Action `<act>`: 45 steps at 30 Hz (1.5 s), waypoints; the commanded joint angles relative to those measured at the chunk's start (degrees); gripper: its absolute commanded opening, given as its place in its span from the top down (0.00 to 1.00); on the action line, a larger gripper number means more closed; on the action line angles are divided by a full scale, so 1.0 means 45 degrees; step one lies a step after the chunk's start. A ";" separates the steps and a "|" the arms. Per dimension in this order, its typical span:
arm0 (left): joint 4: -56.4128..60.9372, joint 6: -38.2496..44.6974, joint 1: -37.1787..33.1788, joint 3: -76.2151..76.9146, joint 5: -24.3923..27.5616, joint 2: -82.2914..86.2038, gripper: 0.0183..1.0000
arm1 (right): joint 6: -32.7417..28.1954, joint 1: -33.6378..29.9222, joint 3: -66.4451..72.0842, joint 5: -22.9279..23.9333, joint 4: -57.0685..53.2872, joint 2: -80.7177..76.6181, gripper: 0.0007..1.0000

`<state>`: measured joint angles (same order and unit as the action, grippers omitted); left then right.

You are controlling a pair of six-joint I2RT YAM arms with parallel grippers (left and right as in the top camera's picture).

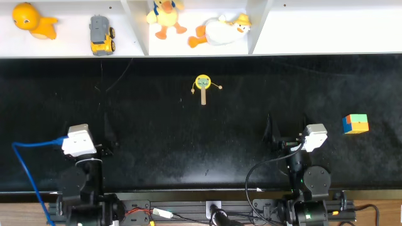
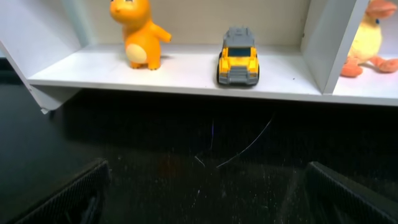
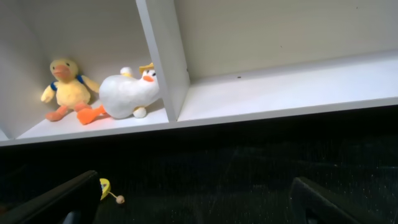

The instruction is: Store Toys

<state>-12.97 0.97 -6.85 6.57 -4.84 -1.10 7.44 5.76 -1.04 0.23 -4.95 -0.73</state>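
Note:
A small yellow rattle toy on a wooden stick (image 1: 203, 87) lies on the black table, middle back; its head peeks out in the right wrist view (image 3: 106, 186). A colourful cube (image 1: 355, 123) rests at the table's right. On the white shelf (image 1: 201, 51) stand an orange figure (image 1: 32, 21) (image 2: 138, 32), a yellow-grey truck (image 1: 101, 36) (image 2: 238, 56), a yellow duck plush (image 1: 166, 17) (image 3: 65, 88) and a white goose plush (image 1: 221, 30) (image 3: 127, 93). My left gripper (image 1: 108, 139) (image 2: 205, 199) is open near the front left. My right gripper (image 1: 284, 133) (image 3: 199, 202) is open near the front right.
The shelf has white dividers (image 3: 163, 59); its right compartment (image 3: 286, 81) holds nothing. A blue cable (image 1: 28, 169) loops by the left arm. Bare black tabletop (image 1: 188, 144) lies between the arms.

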 commanded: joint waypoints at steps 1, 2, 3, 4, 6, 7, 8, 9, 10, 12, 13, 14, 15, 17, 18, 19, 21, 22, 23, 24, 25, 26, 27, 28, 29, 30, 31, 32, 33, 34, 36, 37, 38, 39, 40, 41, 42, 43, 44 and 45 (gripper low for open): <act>0.0918 -0.0321 -0.0039 -0.0933 -0.0073 0.0209 0.00 | -0.0087 0.0049 0.0151 -0.0039 0.0073 0.0107 0.00; 0.1010 -0.0321 -0.0039 -0.0962 -0.0078 0.0209 0.00 | -0.0087 0.0049 0.0151 -0.0039 0.0078 0.0107 0.01; 0.1064 -0.0325 -0.0039 -0.0967 -0.0083 0.0209 0.00 | -0.0087 0.0049 0.0151 -0.0039 0.0073 0.0107 0.01; 0.1112 -0.0325 -0.0039 -0.1001 -0.0058 0.0209 0.00 | -0.0087 0.0049 0.0151 -0.0039 0.0078 0.0107 0.00; 0.1530 -0.0330 -0.0039 -0.1171 -0.0019 0.0209 0.00 | -0.0087 0.0049 0.0151 -0.0039 0.0073 0.0107 0.00; 0.1928 -0.0330 -0.0034 -0.1370 0.0073 0.0209 0.00 | -0.0092 0.0049 0.0151 -0.0039 0.0078 0.0107 0.00; 0.1962 -0.0330 -0.0034 -0.1370 0.0311 0.0209 0.00 | -0.0087 0.0049 0.0151 -0.0039 0.0078 0.0107 0.00; 0.1987 -0.0330 -0.0034 -0.1370 0.0423 0.0209 0.00 | -0.0087 0.0049 0.0151 -0.0039 0.0073 0.0107 0.00; 0.1953 -0.0335 -0.0034 -0.1370 0.0505 0.0209 0.00 | -0.0087 0.0049 0.0151 -0.0039 0.0078 0.0107 0.00; 0.1919 -0.0330 -0.0034 -0.1375 0.0495 0.0209 0.00 | -0.0087 0.0049 0.0151 -0.0039 0.0073 0.0107 0.00; 0.1909 -0.0330 -0.0034 -0.1375 0.0491 0.0209 0.00 | -0.0087 0.0049 0.0151 -0.0039 0.0078 0.0107 0.00; 0.1904 -0.0325 -0.0034 -0.1375 0.0491 0.0209 0.00 | -0.0087 0.0049 0.0151 -0.0039 0.0073 0.0107 0.00; 0.1904 -0.0325 -0.0039 -0.1375 0.0491 0.0209 0.00 | -0.0087 0.0049 0.0151 -0.0039 0.0078 0.0107 0.00; 0.1904 -0.0325 -0.0034 -0.1375 0.0495 0.0209 0.00 | -0.0087 0.0049 0.0151 -0.0039 0.0078 0.0107 0.00; 0.1909 -0.0325 -0.0034 -0.1375 0.0491 0.0209 0.00 | -0.0087 0.0049 0.0151 -0.0039 0.0078 0.0107 0.01; 0.1909 -0.0325 -0.0034 -0.1370 0.0495 0.0209 0.00 | -0.0087 0.0049 0.0151 -0.0039 0.0078 0.0107 0.01; 0.1909 -0.0325 -0.0034 -0.1370 0.0495 0.0209 0.00 | -0.0087 0.0049 0.0151 -0.0039 0.0078 0.0107 0.01; 0.1909 -0.0330 -0.0039 -0.1370 0.0491 0.0209 0.00 | -0.0087 0.0049 0.0151 -0.0039 0.0078 0.0107 0.01; 0.1909 -0.0325 -0.0039 -0.1370 0.0495 0.0209 0.00 | -0.0087 0.0049 0.0151 -0.0039 0.0073 0.0107 0.01; 0.1909 -0.0325 -0.0039 -0.1370 0.0491 0.0209 0.00 | -0.0087 0.0049 0.0151 -0.0039 0.0078 0.0107 0.00; 0.1909 -0.0330 -0.0034 -0.1370 0.0491 0.0209 0.00 | -0.0087 0.0049 0.0151 -0.0039 0.0078 0.0107 0.00; 0.1909 -0.0325 -0.0039 -0.1370 0.0491 0.0209 0.00 | -0.0087 0.0049 0.0151 -0.0039 0.0073 0.0107 0.00; 0.1909 -0.0325 -0.0039 -0.1365 0.0491 0.0209 0.00 | -0.0087 0.0049 0.0151 -0.0039 0.0073 0.0107 0.01; 0.1904 -0.0325 -0.0039 -0.1365 0.0491 0.0209 0.00 | -0.0087 0.0049 0.0151 -0.0039 0.0078 0.0107 0.00; 0.1904 -0.0325 -0.0039 -0.1365 0.0491 0.0209 0.00 | -0.0087 0.0049 0.0151 -0.0039 0.0078 0.0107 0.00; 0.1904 -0.0330 -0.0039 -0.1365 0.0491 0.0209 0.00 | -0.0087 0.0049 0.0151 -0.0039 0.0078 0.0107 0.01; 0.1904 -0.0325 -0.0039 -0.1365 0.0491 0.0209 0.00 | -0.0087 0.0049 0.0151 -0.0039 0.0073 0.0107 0.01; 0.1904 -0.0325 -0.0039 -0.1365 0.0491 0.0209 0.00 | -0.0087 0.0049 0.0151 -0.0039 0.0073 0.0107 0.00; 0.1904 -0.0325 -0.0034 -0.1365 0.0491 0.0209 0.00 | -0.0087 0.0049 0.0151 -0.0039 0.0073 0.0107 0.01; 0.1904 -0.0330 -0.0039 -0.1365 0.0495 0.0209 0.00 | -0.0087 0.0049 0.0151 -0.0039 0.0078 0.0107 0.00; 0.1899 -0.0330 -0.0034 -0.1365 0.0544 0.0209 0.00 | -0.0087 0.0049 0.0151 -0.0039 0.0078 0.0107 0.01; 0.1870 -0.0325 -0.0034 -0.1365 0.0525 0.0209 0.00 | -0.0087 0.0049 0.0151 -0.0039 0.0078 0.0107 0.01; 0.1875 -0.0325 -0.0039 -0.1365 0.0495 0.0209 0.00 | -0.0087 0.0049 0.0151 -0.0039 0.0073 0.0107 0.00; 0.1870 -0.0316 -0.0039 -0.1365 0.0471 0.0209 0.00 | -0.0087 0.0049 0.0151 -0.0039 0.0078 0.0107 0.01; 0.1870 -0.0170 -0.0039 -0.1365 0.0432 0.0209 0.00 | -0.0087 0.0049 0.0151 -0.0039 0.0078 0.0107 0.00; 0.1870 0.0034 -0.0039 -0.1365 0.0369 0.0209 0.00 | -0.0087 0.0049 0.0151 -0.0039 0.0078 0.0107 0.00; 0.1870 0.0287 -0.0039 -0.1365 0.0379 0.0209 0.00 | -0.0087 0.0049 0.0151 -0.0039 0.0078 0.0107 0.00; 0.1875 0.0466 -0.0039 -0.1365 0.0389 0.0209 0.00 | -0.0087 0.0049 0.0151 -0.0039 0.0078 0.0107 0.00; 0.1875 0.0442 -0.0034 -0.1365 0.0393 0.0209 0.00 | -0.0087 0.0049 0.0151 -0.0039 0.0078 0.0107 0.00; 0.1875 0.0447 -0.0034 -0.1365 0.0389 0.0209 0.00 | -0.0087 0.0049 0.0151 -0.0039 0.0078 0.0107 0.00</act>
<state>-4.67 1.23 -6.85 0.78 -3.25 -0.73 7.42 5.76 -1.04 0.23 -5.02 -0.73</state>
